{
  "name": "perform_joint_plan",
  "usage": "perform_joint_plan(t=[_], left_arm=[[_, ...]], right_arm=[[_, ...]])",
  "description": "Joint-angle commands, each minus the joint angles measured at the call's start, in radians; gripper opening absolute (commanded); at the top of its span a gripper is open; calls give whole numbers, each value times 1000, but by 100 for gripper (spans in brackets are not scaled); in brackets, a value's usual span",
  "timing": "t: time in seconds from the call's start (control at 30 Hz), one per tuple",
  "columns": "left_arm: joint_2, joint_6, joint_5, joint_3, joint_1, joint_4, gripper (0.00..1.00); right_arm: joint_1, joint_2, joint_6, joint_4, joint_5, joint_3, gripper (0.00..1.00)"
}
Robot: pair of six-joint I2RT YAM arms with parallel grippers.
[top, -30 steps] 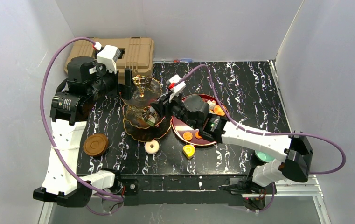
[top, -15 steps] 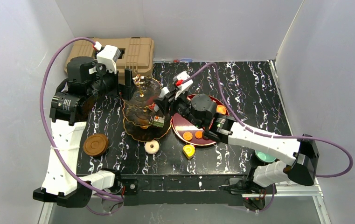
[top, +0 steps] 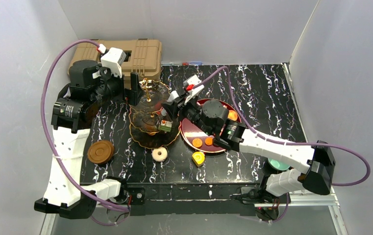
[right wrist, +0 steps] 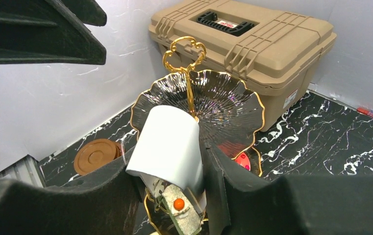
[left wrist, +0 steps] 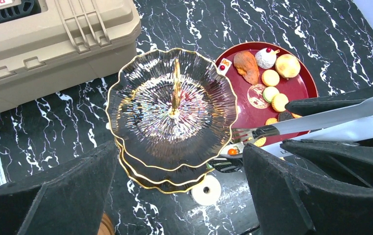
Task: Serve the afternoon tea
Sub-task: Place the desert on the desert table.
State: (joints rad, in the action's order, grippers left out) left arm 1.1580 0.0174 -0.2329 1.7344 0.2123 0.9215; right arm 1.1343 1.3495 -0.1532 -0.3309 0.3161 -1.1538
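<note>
The dark three-tier stand with gold rims stands left of centre; it also shows in the left wrist view and the right wrist view. My right gripper is shut on white-handled tongs. The tongs pinch a small green cake with an orange ball at the right edge of the lower tiers. A pink macaron lies on a lower tier. My left gripper is open and empty, above the stand's back left.
A red tray of sweets sits right of the stand. A white donut and a yellow sweet lie in front. Brown saucers are front left. A teal cup is half hidden. The tan case stands behind.
My right gripper has moved only slightly at the stand's lower tier with the tongs and cake. It has barely moved in the last half second. The left arm is still.
</note>
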Motion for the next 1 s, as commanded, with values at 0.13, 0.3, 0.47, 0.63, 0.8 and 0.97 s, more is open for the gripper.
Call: perform_joint_plan(t=[0.13,0.3,0.47,0.63,0.8,0.97], left_arm=[[-38,13,-64,-4,-4,26,98],[-131,132,-240,-113,-4,26,98],[-292,315,-446,-318,-4,19,98],[-414,483,-521,-497,-4,-94,98],[-465,580,-485,-618,-2,-271,91],[-484,605,-438,-719,43,-473,90]], right_arm=[[5,3,43,-288,75,66,47],[15,10,46,-367,84,113,47],[29,8,41,-395,78,129,47],[34,11,26,-416,64,141,47],[36,12,7,-441,65,154,46],[38,15,1,-441,58,153,46]])
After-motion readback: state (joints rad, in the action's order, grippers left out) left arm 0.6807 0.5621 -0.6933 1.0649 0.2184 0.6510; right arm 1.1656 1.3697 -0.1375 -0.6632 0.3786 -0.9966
